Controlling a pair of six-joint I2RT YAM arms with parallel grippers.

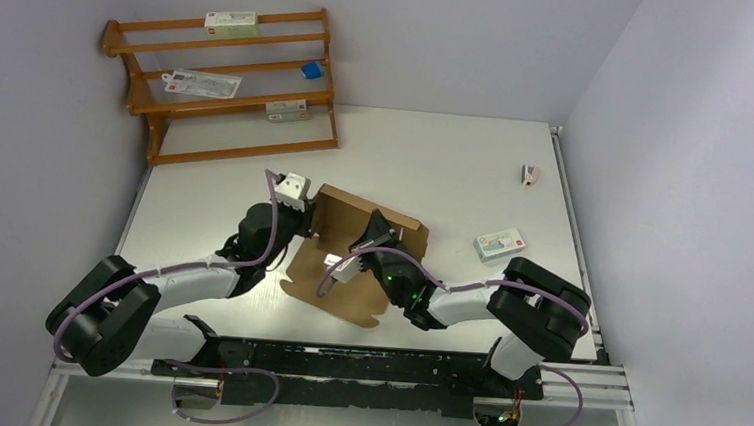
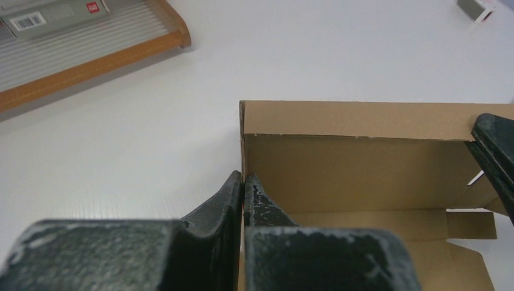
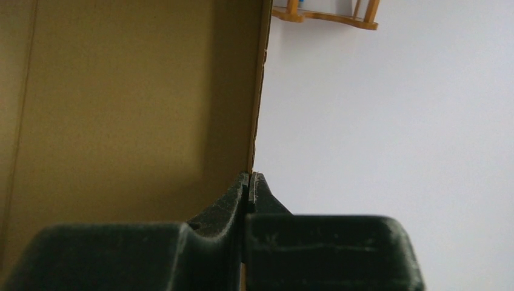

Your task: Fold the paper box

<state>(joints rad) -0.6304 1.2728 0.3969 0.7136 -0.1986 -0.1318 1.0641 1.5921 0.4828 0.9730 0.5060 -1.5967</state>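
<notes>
A plain brown corrugated cardboard paper box [image 1: 307, 268], partly raised into a shallow tray, sits near the middle of the white table [image 1: 456, 168], just ahead of the 2 arm bases. Its far wall stands upright, and a flat flap with rounded tabs lies on the table toward 7 o'clock.

The left gripper [image 2: 243, 185] is clenched on the box: its 2 dark fingers pinch the upright left wall close to the far-left corner, 1 finger outside and 1 inside. The right gripper [image 3: 250, 182] is likewise clamped on cardboard, its fingers pressed together over the thin edge of an upright panel on the box's right side. In the left wrist view, a dark finger of the right gripper shows at the box's right end.

A stepped wooden rack [image 1: 223, 90] holding small cartons stands at 11 o'clock from the box, against the wall. A small white and green printed carton [image 1: 499, 245] lies at 3 o'clock, near the box but apart from it. A tiny grey and red item [image 1: 530, 175] lies at 2 o'clock, well apart, close to the table's right edge.
</notes>
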